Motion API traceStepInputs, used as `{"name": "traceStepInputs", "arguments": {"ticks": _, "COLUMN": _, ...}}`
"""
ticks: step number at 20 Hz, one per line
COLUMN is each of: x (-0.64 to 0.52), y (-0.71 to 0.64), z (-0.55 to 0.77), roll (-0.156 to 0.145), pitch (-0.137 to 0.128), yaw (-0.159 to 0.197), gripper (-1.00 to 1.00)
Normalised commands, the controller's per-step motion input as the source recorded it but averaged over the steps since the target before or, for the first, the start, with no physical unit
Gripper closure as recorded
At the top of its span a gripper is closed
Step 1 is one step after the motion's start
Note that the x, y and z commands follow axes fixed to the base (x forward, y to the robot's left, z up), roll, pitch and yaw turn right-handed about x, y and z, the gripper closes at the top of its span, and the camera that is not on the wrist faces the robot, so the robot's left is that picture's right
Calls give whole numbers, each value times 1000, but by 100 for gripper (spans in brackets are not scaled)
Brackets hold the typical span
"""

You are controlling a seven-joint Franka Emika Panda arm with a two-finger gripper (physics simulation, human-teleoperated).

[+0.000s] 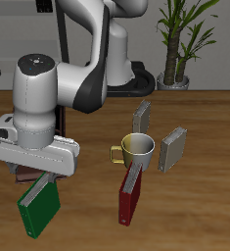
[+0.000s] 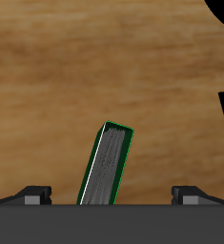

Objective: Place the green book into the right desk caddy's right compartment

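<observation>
- A yellow-and-white mug is standing upright on the wooden surface.
- A dark red book is standing upright just before the mug.
- Two grey books are standing near the mug.
- A potted plant is standing behind the surface.

green book: dark green cover; in the wrist view a bright green rim around grey pages
red book: dark red, with a pale grey strip of pages
grey books: plain grey, one a bit darker than the other
mug: cream yellow, darker inside
table: warm brown wood with streaky grain
robot arm: white and light grey, with black joints
plant: green leaves
</observation>
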Motion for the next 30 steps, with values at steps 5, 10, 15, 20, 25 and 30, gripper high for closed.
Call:
{"name": "traceStepInputs", "arguments": {"ticks": 5, "x": 12, "y": -132, "z": -188, "roll": -28, "pitch": 18, "yaw": -41, "gripper": -100}}
{"name": "traceStepInputs", "arguments": {"ticks": 10, "x": 52, "y": -11, "z": -100, "roll": 5, "pitch": 34, "yaw": -17, "gripper": -100}}
{"name": "traceStepInputs", "arguments": {"ticks": 15, "x": 92, "y": 77, "z": -93, "roll": 27, "pitch": 41, "yaw": -22, "gripper": -100}}
{"name": "traceStepInputs", "arguments": {"ticks": 20, "x": 76, "y": 55, "z": -130, "roll": 16, "pitch": 59, "yaw": -25, "gripper": -100}}
{"name": "traceStepInputs", "arguments": {"ticks": 25, "x": 61, "y": -43, "z": -31, "roll": 7, "pitch": 45, "yaw": -18, "gripper": -100}}
{"name": "traceStepInputs", "arguments": {"ticks": 30, "x": 139, "y": -76, "z": -214, "roll": 6, "pitch": 106, "yaw": -46, "gripper": 100}}
